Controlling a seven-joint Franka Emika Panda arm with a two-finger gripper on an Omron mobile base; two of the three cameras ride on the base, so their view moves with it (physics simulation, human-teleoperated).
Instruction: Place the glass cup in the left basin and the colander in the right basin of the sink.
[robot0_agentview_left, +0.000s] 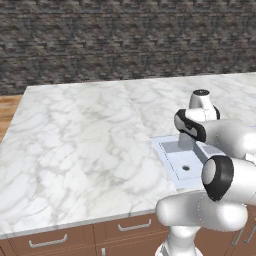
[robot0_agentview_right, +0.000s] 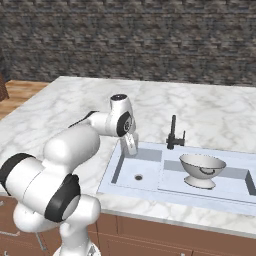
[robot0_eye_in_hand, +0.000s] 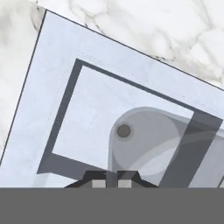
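- Left base view: we look past the arm's white links at the sink (robot0_agentview_left: 167, 150) sunk into the marble counter (robot0_agentview_left: 80, 140). The left basin (robot0_agentview_left: 192, 172) shows its dark drain, and the wrist hangs right above its far edge — lined up, we judge, for a drop there.
- Right base view: here we get the whole sink. The colander (robot0_agentview_right: 202, 170) sits upright in the right basin (robot0_agentview_right: 235, 187), already where the task wants it, just in front of the black faucet (robot0_agentview_right: 174, 134). The gripper (robot0_agentview_right: 131, 146) points down over the left basin's back corner with the glass cup (robot0_agentview_right: 130, 142) pinched in it, held above the basin floor and not touching it.
- Hand view: we stare down along the cup's translucent wall (robot0_eye_in_hand: 144, 144) at the squarish basin below, drain visible through the glass. The fingertips (robot0_eye_in_hand: 98, 183) sit tight together on the cup's rim — the hold looks kept until the cup is lower.
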